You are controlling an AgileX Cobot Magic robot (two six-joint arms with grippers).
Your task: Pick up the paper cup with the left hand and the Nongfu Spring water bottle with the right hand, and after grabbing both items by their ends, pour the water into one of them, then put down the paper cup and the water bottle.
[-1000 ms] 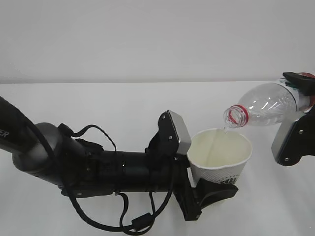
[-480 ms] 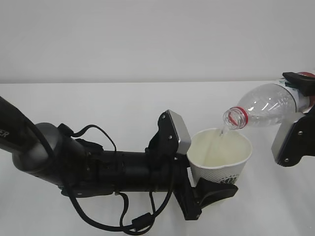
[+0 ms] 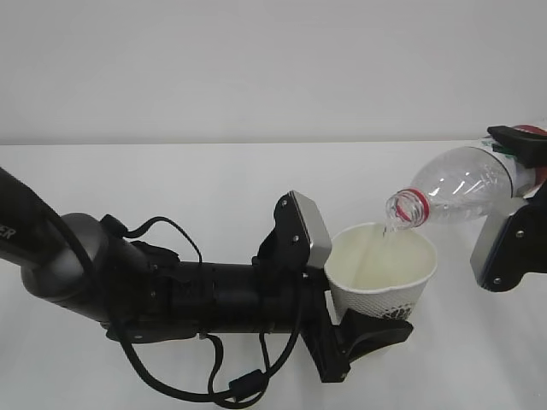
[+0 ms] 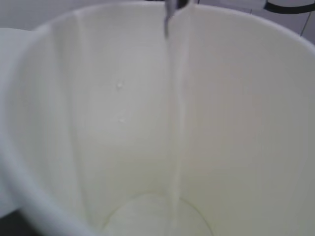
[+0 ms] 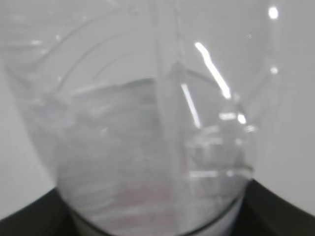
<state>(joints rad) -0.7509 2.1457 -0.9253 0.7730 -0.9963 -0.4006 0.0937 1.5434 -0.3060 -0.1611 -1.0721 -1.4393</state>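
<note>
Two tools each grip one thing above the white tabletop [image 3: 214, 179]. The left tool [image 3: 363, 329], lower centre, clamps the paper cup [image 3: 382, 269]: white, tapered, cream inside, upright. The right tool [image 3: 517, 205], at the right edge, grips the base end of the clear ribbed bottle [image 3: 461, 188], tilted neck-down, its red ring just above the cup's rim. A thin stream of water [image 4: 174, 123] runs into the cup.

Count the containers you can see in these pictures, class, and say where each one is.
2. The cup is held upright by the left gripper, right of centre. The bottle is tilted above it at the right edge, held by the right gripper, mouth over the cup's rim.
</note>
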